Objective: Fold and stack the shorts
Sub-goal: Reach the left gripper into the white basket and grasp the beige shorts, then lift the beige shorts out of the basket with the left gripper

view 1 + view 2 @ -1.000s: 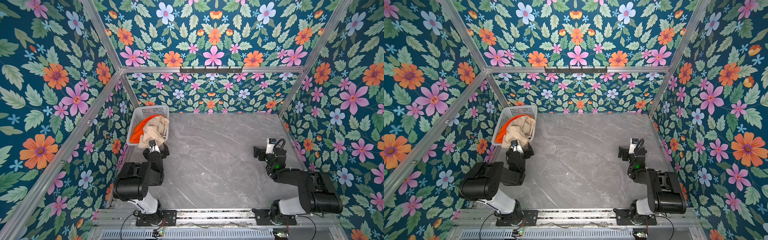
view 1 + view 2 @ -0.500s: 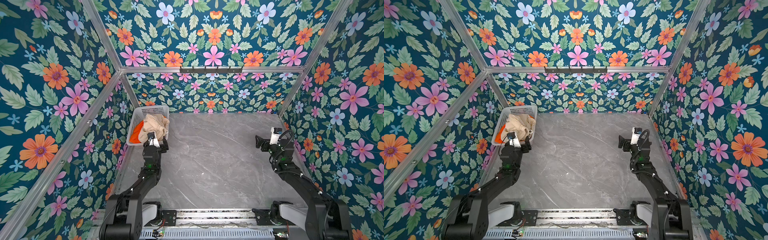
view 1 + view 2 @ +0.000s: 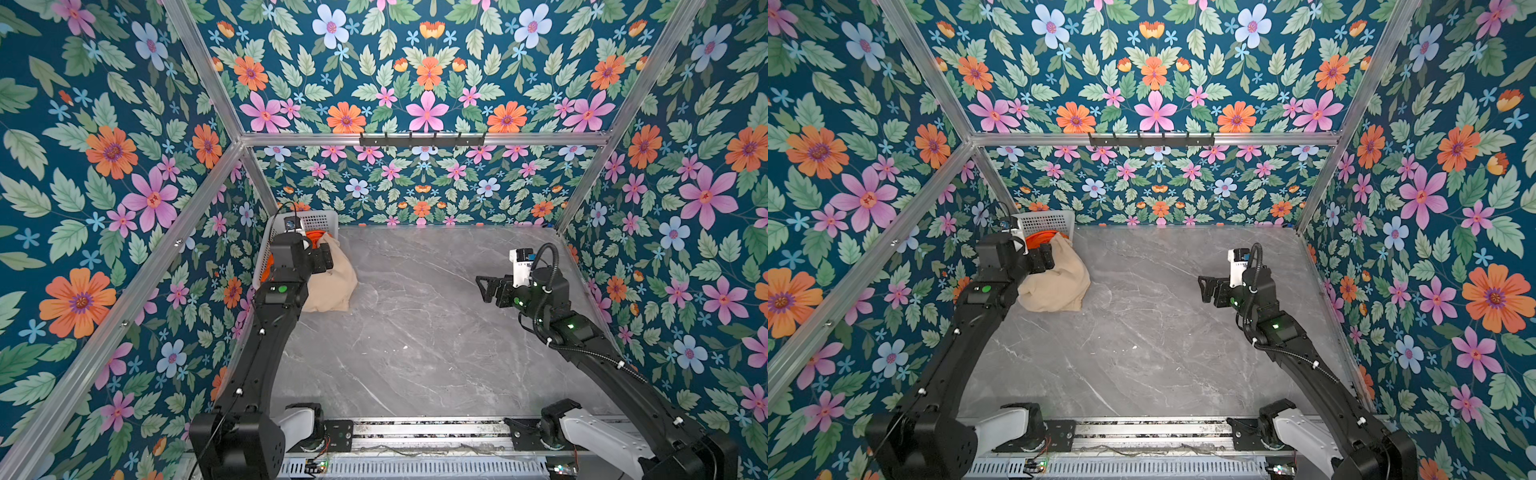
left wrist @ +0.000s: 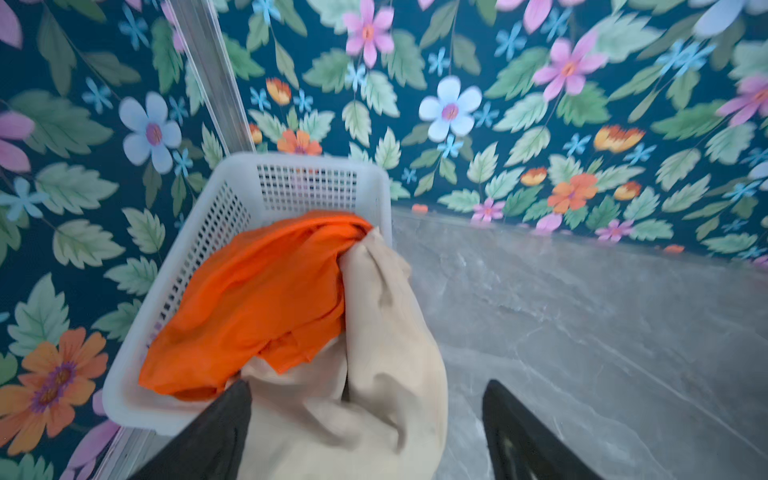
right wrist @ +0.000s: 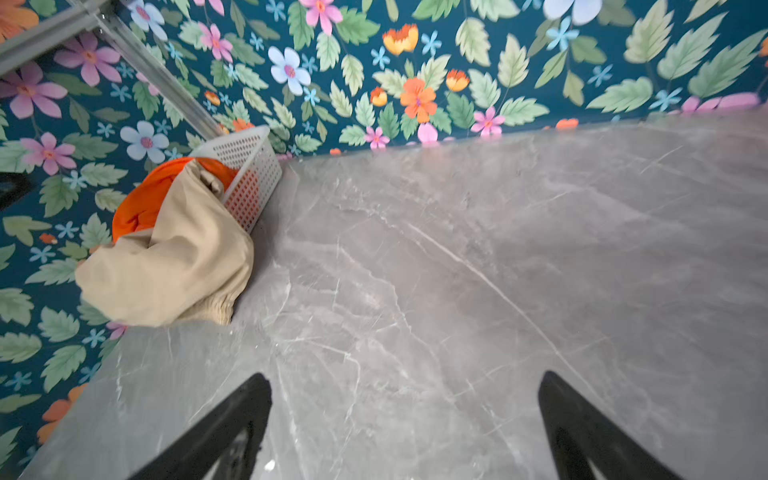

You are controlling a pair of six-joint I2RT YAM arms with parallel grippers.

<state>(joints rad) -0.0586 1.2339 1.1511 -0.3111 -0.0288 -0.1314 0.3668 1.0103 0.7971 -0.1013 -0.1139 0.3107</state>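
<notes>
The beige cloth shorts (image 3: 332, 282) spill over the rim of a white perforated plastic basket (image 3: 320, 218) in the far left corner of the grey marble-look table (image 3: 415, 332). Most of the bundle bulges out over the basket's near end, clear of the tabletop. In the right wrist view the gathered waistband (image 5: 212, 309) hangs above the table. The bright orange cloth shorts (image 4: 257, 299) are bunched inside the basket, pressed against the beige pair and partly under it.

The left gripper (image 4: 370, 386) hangs right over the beige heap at the basket's near end. Its fingers are spread wide with the cloth between them; one finger (image 4: 216, 428) sits at the fabric's edge and the other stands clear of it, so nothing is pinched.

Well apart, near the table's right edge, the right gripper (image 5: 405, 378) hovers above bare tabletop. It points toward the basket with its fingers wide apart and holds nothing. Floral-patterned walls (image 3: 124, 166) enclose the table.
</notes>
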